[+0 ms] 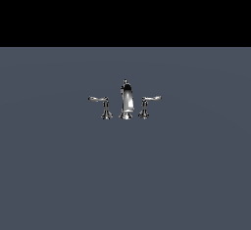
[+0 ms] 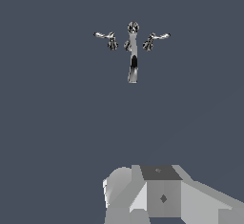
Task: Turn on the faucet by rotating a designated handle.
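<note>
The faucet (image 1: 126,102) is a tiny chrome three-piece set standing on the grey floor at the middle of the exterior view. Its curved central spout (image 1: 127,99) has a knob on top. The handle (image 1: 148,103) is the lever on a flared post at the exterior view's right of the spout. Its twin lever (image 1: 101,104) stands at the left. The wrist view shows the same set from above and far off, with the faucet (image 2: 132,51) and the handle (image 2: 156,39). Only part of my gripper's grey body (image 2: 162,197) shows, well apart from the faucet. Its fingers are hidden.
A flat dark grey surface (image 1: 125,175) spreads around the faucet on all sides. The arm does not show in the exterior view. A black band fills the top of that view.
</note>
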Controlling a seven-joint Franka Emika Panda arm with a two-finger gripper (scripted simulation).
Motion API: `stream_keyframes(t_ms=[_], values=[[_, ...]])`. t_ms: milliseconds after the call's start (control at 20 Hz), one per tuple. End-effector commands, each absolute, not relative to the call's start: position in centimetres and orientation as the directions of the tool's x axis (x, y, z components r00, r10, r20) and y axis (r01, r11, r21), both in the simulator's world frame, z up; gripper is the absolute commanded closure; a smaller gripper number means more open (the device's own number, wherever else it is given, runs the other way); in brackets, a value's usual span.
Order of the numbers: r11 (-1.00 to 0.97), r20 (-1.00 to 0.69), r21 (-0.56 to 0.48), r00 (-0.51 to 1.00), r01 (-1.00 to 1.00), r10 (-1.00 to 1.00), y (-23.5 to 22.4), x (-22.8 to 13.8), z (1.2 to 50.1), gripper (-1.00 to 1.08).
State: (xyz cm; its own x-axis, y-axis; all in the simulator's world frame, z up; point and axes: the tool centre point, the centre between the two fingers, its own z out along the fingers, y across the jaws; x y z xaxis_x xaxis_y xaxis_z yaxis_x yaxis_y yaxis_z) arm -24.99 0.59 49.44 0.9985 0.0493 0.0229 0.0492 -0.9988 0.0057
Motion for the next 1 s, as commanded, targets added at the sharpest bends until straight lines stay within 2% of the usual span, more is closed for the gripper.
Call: stream_keyframes(t_ms=[0, 500, 950], values=[[-0.999, 0.023, 0.006, 0.999, 0.049, 0.049, 0.6, -25.0, 49.4, 1.08], [-1.000, 0.022, 0.004, 1.000, -0.011, -0.011, 1.3, -23.5, 47.9, 1.08], [-0.986, 0.020, 0.001, 0.985, -0.169, -0.169, 2.6, -19.5, 43.7, 1.08]])
